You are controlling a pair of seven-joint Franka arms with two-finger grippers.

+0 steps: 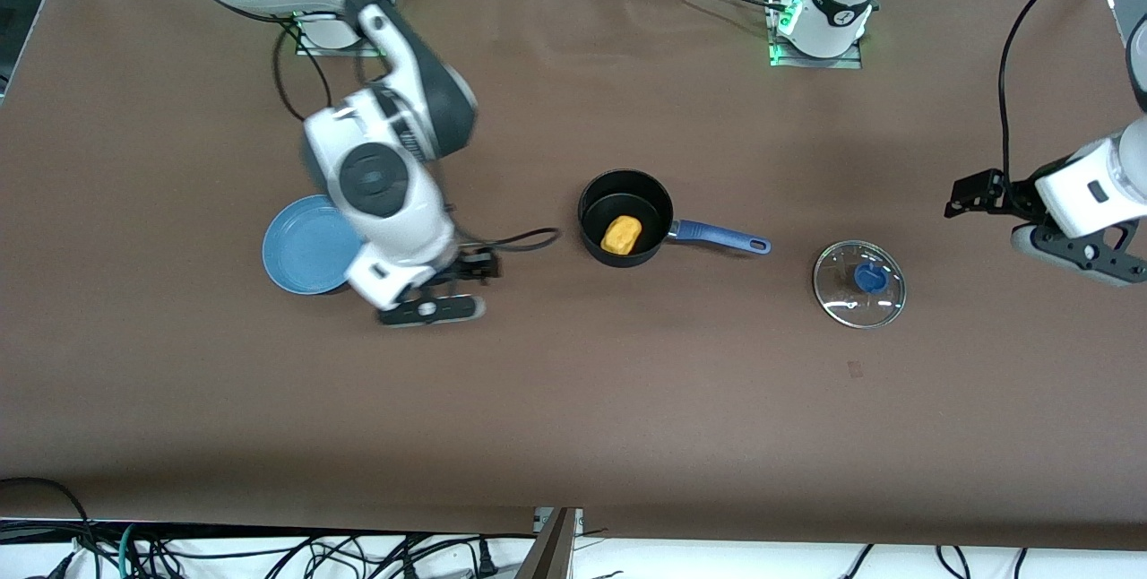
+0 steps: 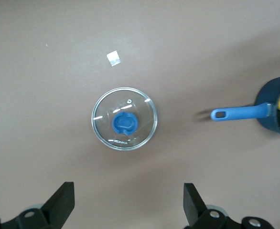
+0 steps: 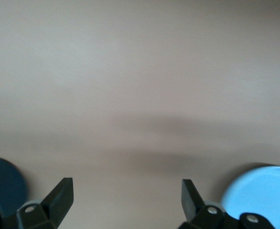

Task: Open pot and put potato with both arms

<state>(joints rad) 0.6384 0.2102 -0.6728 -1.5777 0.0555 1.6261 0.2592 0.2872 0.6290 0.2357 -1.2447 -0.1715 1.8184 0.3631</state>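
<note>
Two arms share a wide brown bench (image 1: 573,400), and I go from the biggest thing to the smallest. The right hand (image 3: 125,200) hangs over bare bench between the blue plate (image 1: 309,245) and the pot (image 1: 625,216), its fingers spread wide and holding nothing. The left hand (image 2: 129,205) is up over the left arm's end of the bench, above the lid, also wide open and empty. I think both arms are raised like this because they are still on the move.

The pot stands open near the middle of the bench, its blue handle (image 1: 720,238) pointing toward the left arm's end. The glass lid (image 1: 859,284) lies flat on the bench, well apart from the pot, probably put aside to leave the opening free. The potato (image 1: 621,235) lies inside the pot.

Only the wrist views show the spread fingers clearly. The left wrist view also shows a small pale square (image 2: 113,58) on the bench near the lid.
</note>
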